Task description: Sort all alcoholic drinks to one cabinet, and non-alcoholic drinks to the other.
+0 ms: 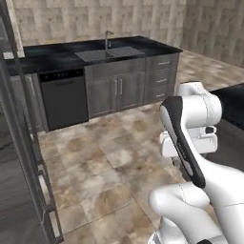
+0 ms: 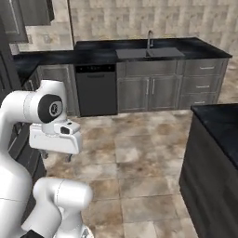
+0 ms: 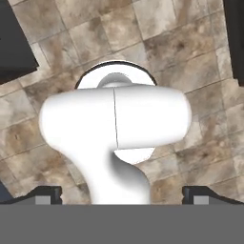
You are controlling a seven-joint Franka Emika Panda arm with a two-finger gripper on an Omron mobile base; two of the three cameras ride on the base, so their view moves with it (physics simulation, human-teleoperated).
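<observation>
Facing a long run of grey base units under a black surface (image 1: 57, 55), the folded white arm holds its claw (image 3: 122, 194) pointed down at the tiled floor (image 1: 109, 162), its two dark tips set wide apart at either side of the hand view and gripping nothing. A sink (image 1: 107, 54) with a slim tap (image 1: 107, 39) is sunk in that surface; a black dishwasher (image 1: 63, 99) stands left of it and grey drawers (image 1: 161, 76) with short handles right of it. No label or writing can be read anywhere. The right base view adds a dark island block (image 2: 214, 162) close on the right and, at upper left, the lower corner of a grey wall cabinet (image 2: 25, 16) — one of the task's cabinets. The left base view instead shows a tall dark frame (image 1: 24, 157) near its left edge. Open floor lies between robot and units — nothing stands in the way.
</observation>
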